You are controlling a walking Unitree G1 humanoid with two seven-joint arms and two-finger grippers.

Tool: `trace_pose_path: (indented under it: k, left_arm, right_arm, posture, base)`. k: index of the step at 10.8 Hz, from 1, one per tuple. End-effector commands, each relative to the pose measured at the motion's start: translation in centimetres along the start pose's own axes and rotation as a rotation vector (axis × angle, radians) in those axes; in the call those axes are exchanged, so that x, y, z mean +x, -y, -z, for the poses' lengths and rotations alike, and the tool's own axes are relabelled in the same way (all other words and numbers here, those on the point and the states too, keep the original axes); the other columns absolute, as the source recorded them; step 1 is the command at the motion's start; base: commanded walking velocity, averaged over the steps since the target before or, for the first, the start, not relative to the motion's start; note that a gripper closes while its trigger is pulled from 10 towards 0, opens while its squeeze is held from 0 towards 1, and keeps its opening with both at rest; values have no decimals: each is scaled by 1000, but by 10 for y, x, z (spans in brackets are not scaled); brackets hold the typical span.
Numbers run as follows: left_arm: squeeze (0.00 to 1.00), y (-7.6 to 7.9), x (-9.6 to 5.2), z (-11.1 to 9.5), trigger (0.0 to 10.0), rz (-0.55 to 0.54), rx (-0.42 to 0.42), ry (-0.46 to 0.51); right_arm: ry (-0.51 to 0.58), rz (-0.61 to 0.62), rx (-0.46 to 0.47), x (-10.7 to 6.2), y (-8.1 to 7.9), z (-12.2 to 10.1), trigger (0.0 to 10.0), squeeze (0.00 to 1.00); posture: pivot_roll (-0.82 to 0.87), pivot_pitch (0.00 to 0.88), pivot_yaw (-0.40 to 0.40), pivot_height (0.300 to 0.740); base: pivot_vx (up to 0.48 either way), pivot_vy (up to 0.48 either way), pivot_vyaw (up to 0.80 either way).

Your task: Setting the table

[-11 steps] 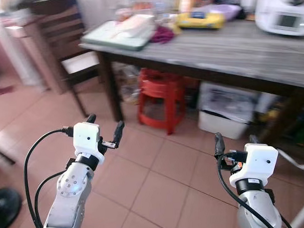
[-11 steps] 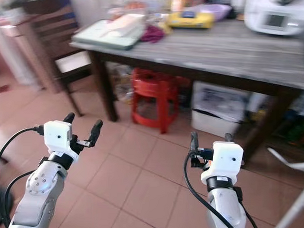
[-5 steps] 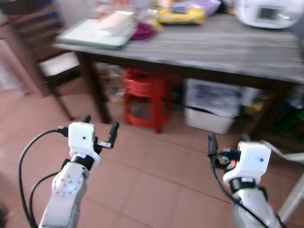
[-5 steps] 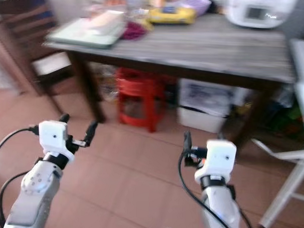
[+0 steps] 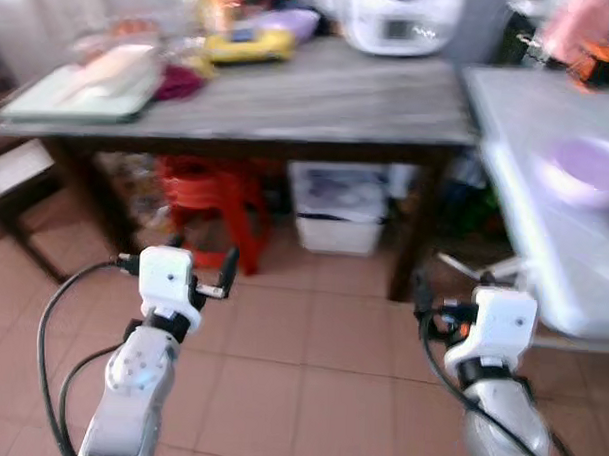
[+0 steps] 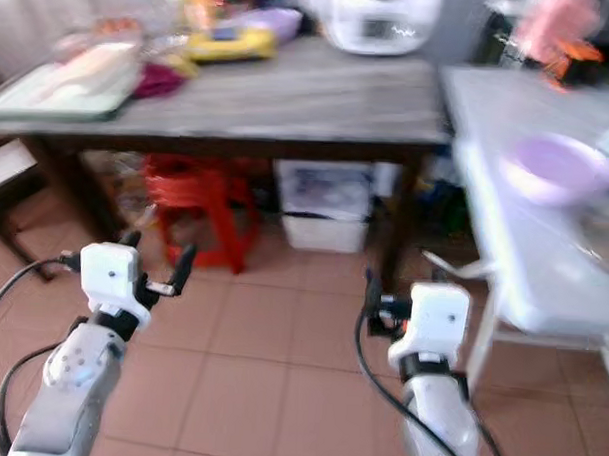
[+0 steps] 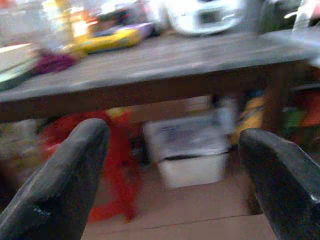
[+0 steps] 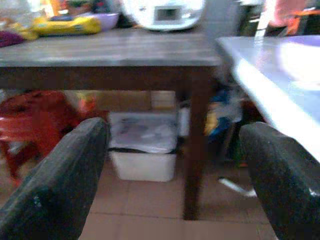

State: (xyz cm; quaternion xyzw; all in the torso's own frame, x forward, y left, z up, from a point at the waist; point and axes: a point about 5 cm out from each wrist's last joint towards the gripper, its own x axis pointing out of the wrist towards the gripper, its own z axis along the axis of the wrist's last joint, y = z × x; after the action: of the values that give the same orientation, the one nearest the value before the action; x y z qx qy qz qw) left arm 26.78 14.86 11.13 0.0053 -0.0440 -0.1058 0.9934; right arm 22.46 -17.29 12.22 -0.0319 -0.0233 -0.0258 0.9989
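The left claw point(image 5: 205, 265) is held spread and empty at about table height above the tiled floor, ready for a pickup. The right claw point(image 6: 380, 301) is likewise spread and empty. The purple bowl point(image 6: 559, 169) rests on the white worktop point(image 6: 504, 245) at far right, well apart from both.

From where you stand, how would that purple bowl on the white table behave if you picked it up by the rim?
The purple bowl looks like thin plastic, so probably light and not fragile. Its wide, shallow shape should sit stable, unlikely to tip or roll. The smooth rim could slip between the fingers, and the picture is blurred, so its contents cannot be told. Both the left gripper and right gripper are open.
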Motion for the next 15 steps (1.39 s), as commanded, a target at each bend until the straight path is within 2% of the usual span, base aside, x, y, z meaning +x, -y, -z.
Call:
trace_pose_path:
  k: [1,15]
  left_arm:
    - [0,-10,-3,0,10000,-24,28,-8]
    - [0,-6,3,2,10000,-1,55,-19]
  right_arm:
    - [9,-22,27,0,-7,-3,10000,0]
    - [26,-73,17,4,-16,-4,10000,0]
  posture:
    - [-110,56,112,740]
    - [-104,55,124,740]
  base:
    - [0,-292,0]
    - [0,-322,0]
